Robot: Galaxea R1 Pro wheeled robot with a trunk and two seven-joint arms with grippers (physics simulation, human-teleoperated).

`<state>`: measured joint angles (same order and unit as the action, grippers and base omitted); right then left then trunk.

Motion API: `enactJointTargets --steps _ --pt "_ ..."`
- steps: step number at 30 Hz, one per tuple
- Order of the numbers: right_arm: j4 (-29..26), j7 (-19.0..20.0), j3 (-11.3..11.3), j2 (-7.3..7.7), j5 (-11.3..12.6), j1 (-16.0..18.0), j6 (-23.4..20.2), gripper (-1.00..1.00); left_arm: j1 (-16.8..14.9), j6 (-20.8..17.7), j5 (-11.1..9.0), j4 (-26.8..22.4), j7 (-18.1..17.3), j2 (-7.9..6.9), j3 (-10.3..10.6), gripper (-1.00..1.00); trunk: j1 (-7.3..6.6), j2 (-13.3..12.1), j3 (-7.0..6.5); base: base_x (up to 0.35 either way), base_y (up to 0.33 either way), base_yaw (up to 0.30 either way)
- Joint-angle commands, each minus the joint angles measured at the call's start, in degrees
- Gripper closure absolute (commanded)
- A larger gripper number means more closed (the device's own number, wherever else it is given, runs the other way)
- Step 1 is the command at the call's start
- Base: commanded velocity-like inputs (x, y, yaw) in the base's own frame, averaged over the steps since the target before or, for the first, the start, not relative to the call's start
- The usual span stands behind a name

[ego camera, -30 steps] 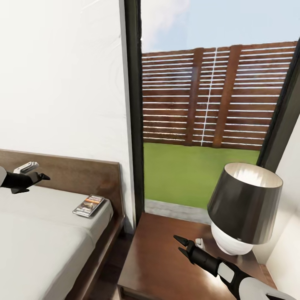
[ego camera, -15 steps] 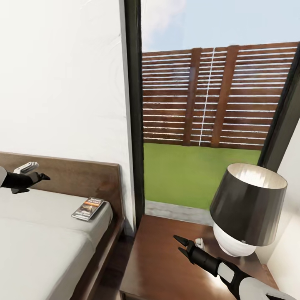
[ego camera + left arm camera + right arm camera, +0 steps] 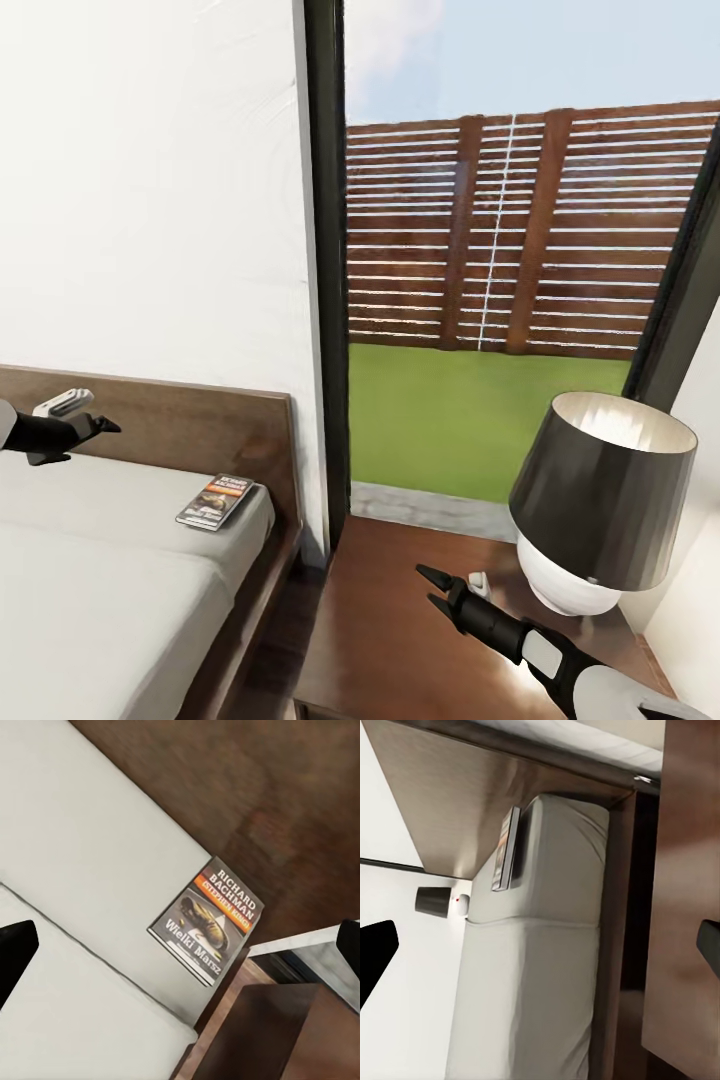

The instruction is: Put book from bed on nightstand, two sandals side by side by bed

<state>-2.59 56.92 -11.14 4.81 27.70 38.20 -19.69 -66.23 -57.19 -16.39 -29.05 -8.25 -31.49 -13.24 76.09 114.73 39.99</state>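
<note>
Ahead of the right gripper (image 3: 432, 585) the nightstand (image 3: 380, 630) top lies bare; the lamp (image 3: 595, 525) stands just beside its jaws; open mattress (image 3: 90, 590) beneath the left gripper (image 3: 95, 425).

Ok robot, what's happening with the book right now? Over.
Both hands open and empty: left hand over the bed, right hand over the nightstand. Book on the mattress corner. Lamp on nightstand.

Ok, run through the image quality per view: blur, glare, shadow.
Head view: sharp, daylight through the window, soft sheen on the nightstand, lamp shade lit inside. Left wrist view: slightly soft, yet the book title stays readable on the bed. Right wrist view: mild blur, headboard gleams, dark gap beside the mattress.
</note>
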Motion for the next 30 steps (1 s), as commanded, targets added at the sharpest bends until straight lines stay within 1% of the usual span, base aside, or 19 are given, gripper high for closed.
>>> enactJointTargets --steps 1,30 --pt "0.0 0.1 -0.5 0.01 -0.2 0.0 -0.5 -1.00 0.0 -0.2 0.6 0.0 -0.5 0.03 -0.3 -1.00 -0.01 0.0 0.06 0.001 0.007 -0.001" --pt "0.0 0.1 -0.4 -0.06 -0.2 0.0 -0.5 -1.00 0.0 0.0 0.9 0.5 -0.4 0.07 -0.3 -1.00 -0.01 0.0 0.07 0.000 0.001 -0.005"
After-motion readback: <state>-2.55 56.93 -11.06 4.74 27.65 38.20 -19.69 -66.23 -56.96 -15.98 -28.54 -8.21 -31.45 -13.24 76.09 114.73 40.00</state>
